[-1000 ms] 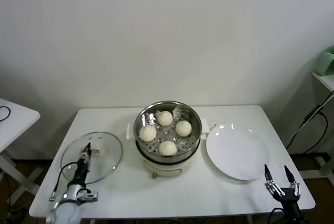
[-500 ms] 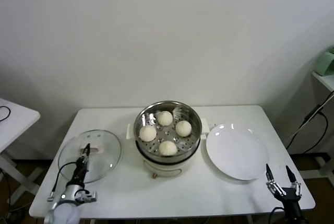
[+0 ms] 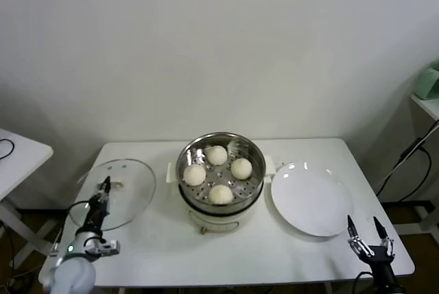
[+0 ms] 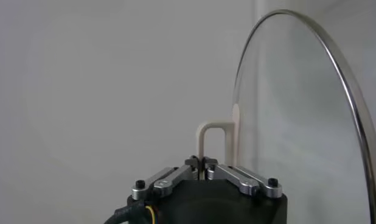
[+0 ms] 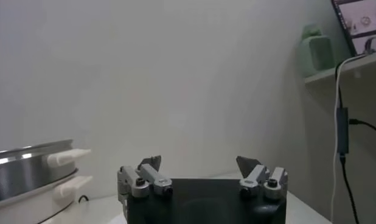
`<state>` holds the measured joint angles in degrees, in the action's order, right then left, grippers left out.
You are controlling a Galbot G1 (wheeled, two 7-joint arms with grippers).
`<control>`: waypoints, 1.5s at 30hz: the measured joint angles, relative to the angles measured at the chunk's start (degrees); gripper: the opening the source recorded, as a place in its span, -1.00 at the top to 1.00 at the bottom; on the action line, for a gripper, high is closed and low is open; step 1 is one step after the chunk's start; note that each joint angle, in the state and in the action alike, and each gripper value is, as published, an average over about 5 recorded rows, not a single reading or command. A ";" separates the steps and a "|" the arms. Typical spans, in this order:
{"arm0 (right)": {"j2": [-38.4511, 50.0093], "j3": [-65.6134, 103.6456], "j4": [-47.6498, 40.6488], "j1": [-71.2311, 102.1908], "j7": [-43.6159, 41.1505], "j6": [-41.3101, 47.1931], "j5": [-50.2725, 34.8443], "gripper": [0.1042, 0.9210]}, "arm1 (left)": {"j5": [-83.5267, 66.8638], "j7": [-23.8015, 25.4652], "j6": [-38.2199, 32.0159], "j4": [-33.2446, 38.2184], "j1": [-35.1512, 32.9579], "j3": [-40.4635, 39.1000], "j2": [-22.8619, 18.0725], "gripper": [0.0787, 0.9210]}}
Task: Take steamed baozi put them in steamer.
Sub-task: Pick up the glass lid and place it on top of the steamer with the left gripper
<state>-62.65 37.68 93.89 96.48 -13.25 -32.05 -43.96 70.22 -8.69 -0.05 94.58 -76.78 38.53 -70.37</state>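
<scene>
No readable text, labels, brands or numbers anywhere.

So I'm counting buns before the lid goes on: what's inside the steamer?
Four steamed baozi sit on the perforated bottom of the steamer. Whatever lies under that bottom is hidden.

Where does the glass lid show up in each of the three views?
Head view: glass lid tilted at the table's left end, held by the left gripper.
Left wrist view: lid upright, handle clamped in the gripper.
Right wrist view: not in it.
Shared landmark: the lid's cream handle.
</scene>
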 measured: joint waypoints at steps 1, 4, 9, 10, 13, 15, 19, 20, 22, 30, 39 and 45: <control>-0.01 -0.03 0.00 0.02 0.00 0.03 0.08 -0.76 | -1.36 0.82 0.89 1.36 -0.10 -0.33 0.67 0.87; -0.01 -0.05 0.01 0.11 -0.02 0.08 0.33 -0.76 | -5.20 3.19 3.69 5.33 -0.27 -1.17 2.58 0.87; 0.08 -0.04 -0.18 0.06 -0.05 0.16 0.77 -0.76 | -10.54 6.77 8.74 11.55 -0.52 -1.91 6.05 0.87; 0.11 -0.07 -0.28 -0.02 -0.05 0.18 0.87 -0.76 | -11.43 7.43 9.76 12.74 -0.61 -2.14 6.81 0.87; 0.13 -0.26 -0.63 -0.33 -0.03 0.30 1.18 -0.76 | -13.55 9.25 12.76 16.28 -0.76 -3.04 9.07 0.87; 0.05 -0.39 -0.78 -0.49 0.01 0.42 1.42 -0.76 | -14.51 10.32 14.75 18.63 -0.66 -3.82 10.27 0.87; -0.25 -0.60 -0.92 -0.70 0.09 0.69 2.01 -0.76 | -15.30 12.02 18.55 22.65 -0.01 -6.31 11.64 0.87; -0.30 -0.66 -0.97 -0.72 0.11 0.72 2.17 -0.76 | -15.32 12.38 19.44 23.42 0.24 -7.11 11.86 0.87; -0.34 -0.76 -1.14 -0.72 0.15 0.75 2.45 -0.76 | -15.20 13.10 21.08 24.71 0.82 -8.85 12.22 0.87; -0.56 -0.89 -1.66 -0.78 0.25 0.77 2.97 -0.76 | -11.58 15.82 25.27 27.06 4.42 -17.44 11.74 0.87; -0.56 -0.99 -2.34 -1.13 0.29 0.76 3.16 -0.76 | -4.03 19.39 28.23 27.22 8.53 -27.52 7.53 0.87; -0.49 -1.57 -3.12 -1.83 0.29 0.76 3.28 -0.76 | 1.60 21.98 28.79 26.69 10.22 -33.01 3.28 0.87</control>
<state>-63.15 36.10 90.76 94.65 -12.96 -31.29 -40.69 71.82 13.30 28.74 121.27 -66.56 5.52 -67.08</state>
